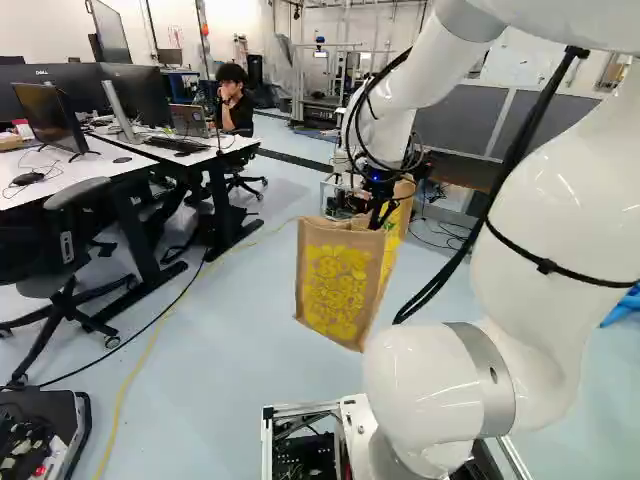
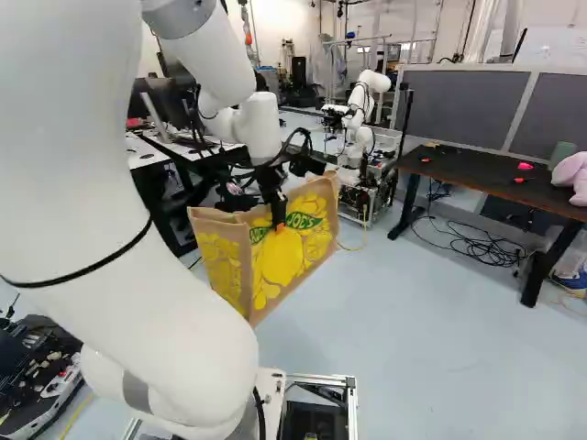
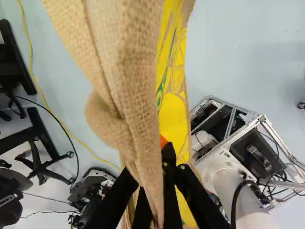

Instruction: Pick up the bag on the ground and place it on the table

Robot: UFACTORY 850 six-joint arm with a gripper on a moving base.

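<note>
One brown bag (image 2: 240, 240) hangs above the floor (image 1: 220, 330) from the claw (image 2: 277, 220), whose two fingers are closed on its upper edge, cloth pinched between them. Green-and-yellow lettering sits above big yellow fruit on one side of the bag; a pale maker's mark shows on a monitor (image 1: 50, 75) at the far left of the left base view. Only the left base view shows the bag's ornate yellow panel in full; only the right base view shows a pink soft toy (image 2: 573, 176) on the dark table (image 2: 486, 172), far to the right beyond the bag, and another robot (image 2: 359, 115) behind it. In the wrist view, folded cloth passes between the fingers and spreads ahead of them, an orange pad (image 3: 163, 141) against it. Most of the bag hangs below the claw, well apart from the dark table.
</note>
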